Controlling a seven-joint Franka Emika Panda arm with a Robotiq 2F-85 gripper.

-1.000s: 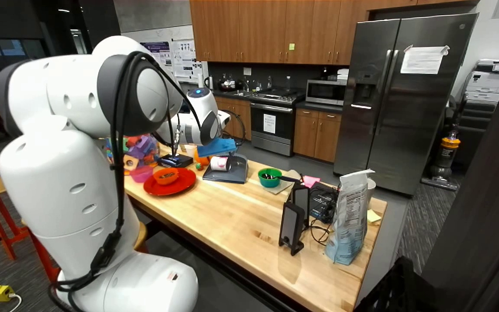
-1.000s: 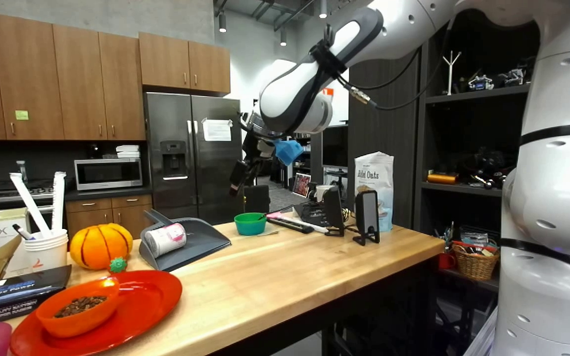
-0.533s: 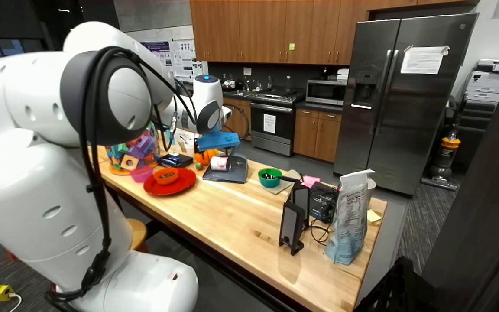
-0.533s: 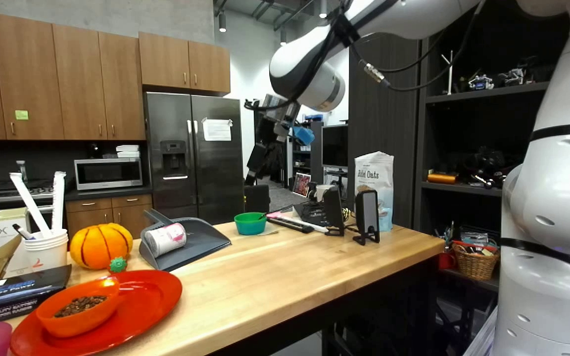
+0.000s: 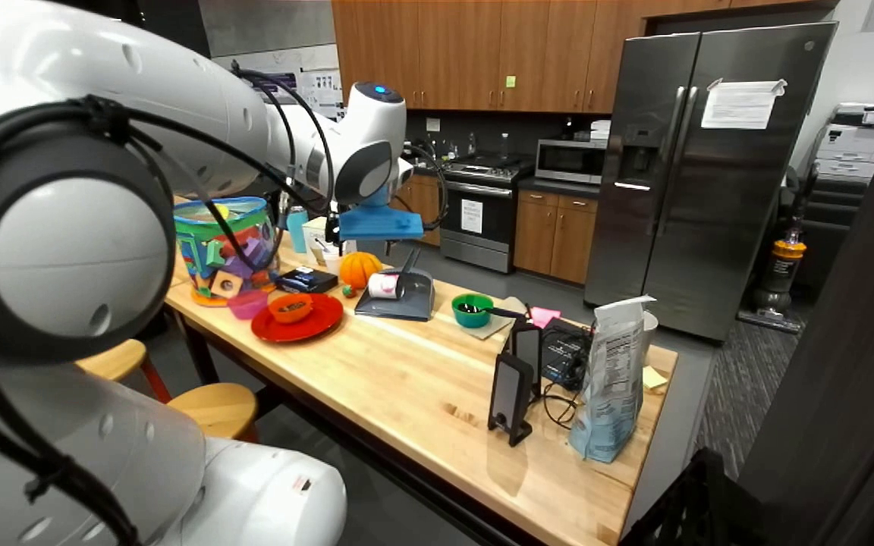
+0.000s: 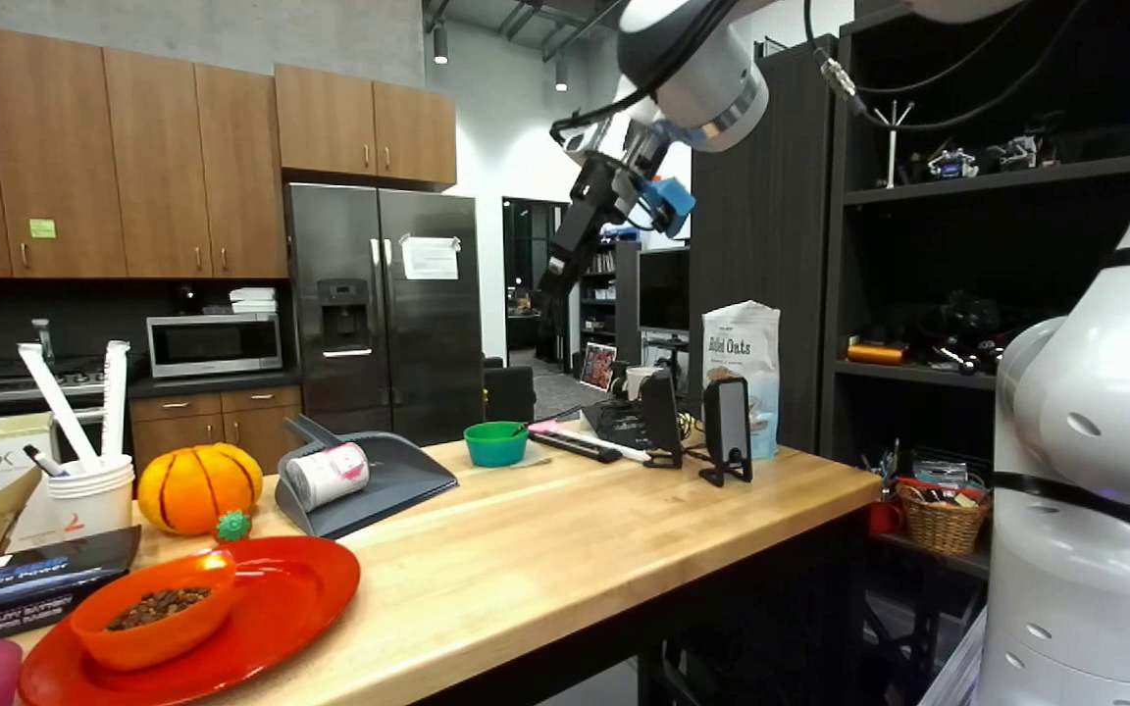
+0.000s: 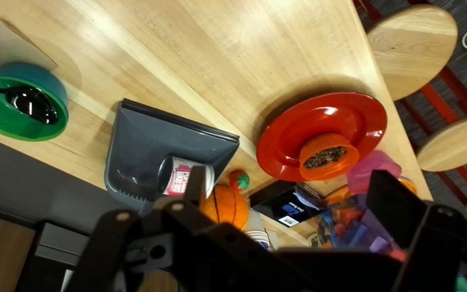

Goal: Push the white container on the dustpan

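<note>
Container (image 7: pixel 181 175) lies on its side in the dustpan (image 7: pixel 148 140), lower than and well apart from the gripper (image 7: pixel 289 176), whose 2 jaws stand spread wide in the wrist view.

This is a kitchen, with a steel refrigerator (image 5: pixel 740 186), oven (image 5: pixel 498 218), microwave (image 5: pixel 570 161) and cabinets (image 5: pixel 475 57).
</note>
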